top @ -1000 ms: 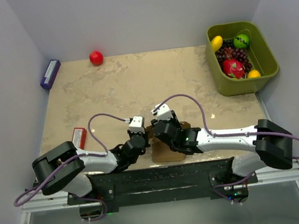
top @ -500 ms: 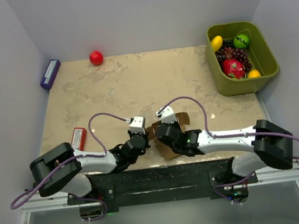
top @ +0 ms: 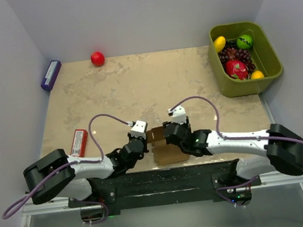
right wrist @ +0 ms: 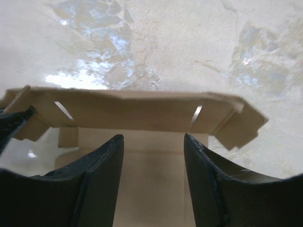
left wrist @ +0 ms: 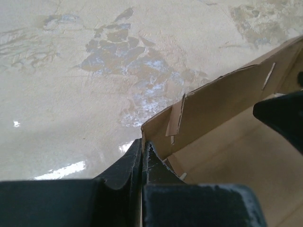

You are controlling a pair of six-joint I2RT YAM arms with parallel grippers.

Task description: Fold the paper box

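Beige counter [top: 137, 87], near edge: paper box [top: 168, 153] sits between 2 arms, 1 long wall raised, end tabs loose. Left gripper [left wrist: 143, 150] jaws pinch that wall's corner. Right gripper [right wrist: 153, 151] jaws are spread over the base. Likely early, most folds left.

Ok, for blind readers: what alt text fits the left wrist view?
The left pincer is shut on the corner of a brown paper box, whose tabbed wall stands up from the marbled beige table. A dark finger of the other arm shows at the right edge.
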